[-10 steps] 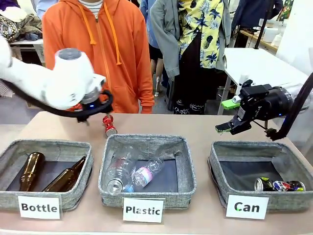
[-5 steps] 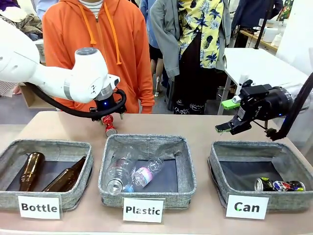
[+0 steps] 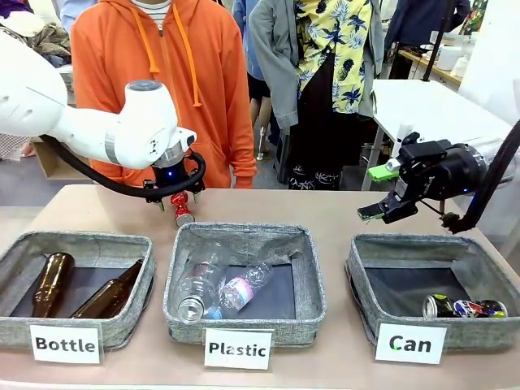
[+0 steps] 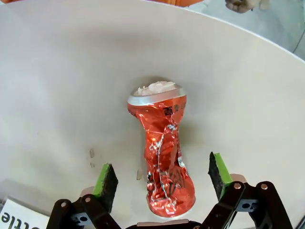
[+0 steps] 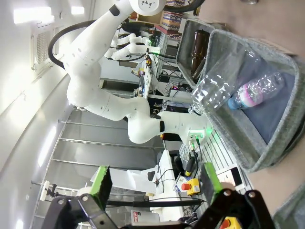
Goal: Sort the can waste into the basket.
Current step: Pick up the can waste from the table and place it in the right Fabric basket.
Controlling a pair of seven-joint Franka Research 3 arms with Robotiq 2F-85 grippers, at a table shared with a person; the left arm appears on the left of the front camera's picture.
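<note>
Left gripper (image 4: 162, 174) fingers are spread wide, green pads (image 4: 106, 180) on either side of the crushed red can (image 4: 162, 152), no contact seen. In the left wrist view the can lies lower centre of frame on the beige table (image 4: 62, 71), silver top toward the upper frame. In the front view the same can (image 3: 182, 209) is seen left of centre, just behind the back rim of the "Plastic" basket (image 3: 309, 284), with the left gripper (image 3: 175, 195) right above it.

Right gripper (image 3: 375, 193) is held in the air at the right of the front frame, above the "Can" basket (image 3: 363, 272), fingers apart and nothing between them. Its green pads (image 5: 101, 180) are seen well apart at the bottom of the right wrist view.

The dark printed can (image 3: 463, 308) lies inside the "Can" basket, lower right. Two brown glass bottles (image 3: 50, 284) lie in the "Bottle" basket (image 3: 81, 244), lower left. Clear plastic bottles (image 3: 199, 280) lie in the "Plastic" basket, centre.
</note>
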